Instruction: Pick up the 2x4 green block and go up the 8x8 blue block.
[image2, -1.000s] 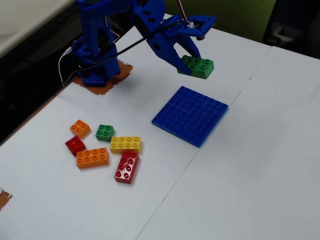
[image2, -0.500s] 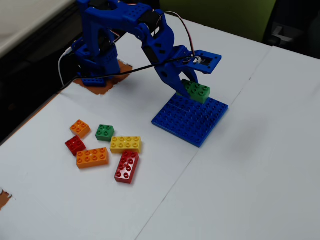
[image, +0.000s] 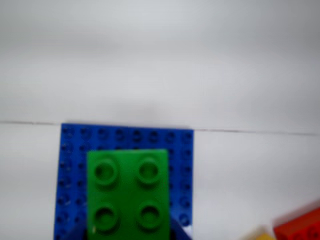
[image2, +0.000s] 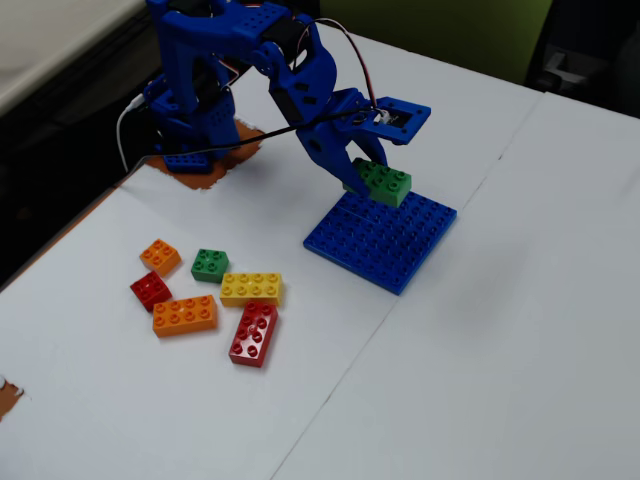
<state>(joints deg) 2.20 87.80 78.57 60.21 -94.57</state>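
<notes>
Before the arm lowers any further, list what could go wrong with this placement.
1. The 2x4 green block hangs in the gripper over the far edge of the 8x8 blue block in the fixed view; it could land overhanging or off the studs.
2. In the wrist view the green block hides the studs beneath, so misalignment is hard to catch.
3. Pressing off-centre may tip or slide the thin plate on the table.

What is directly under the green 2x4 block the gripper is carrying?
The 2x4 green block, held in the gripper, sits over the 8x8 blue block, near its far edge. It is not touching the studs yet.
</notes>
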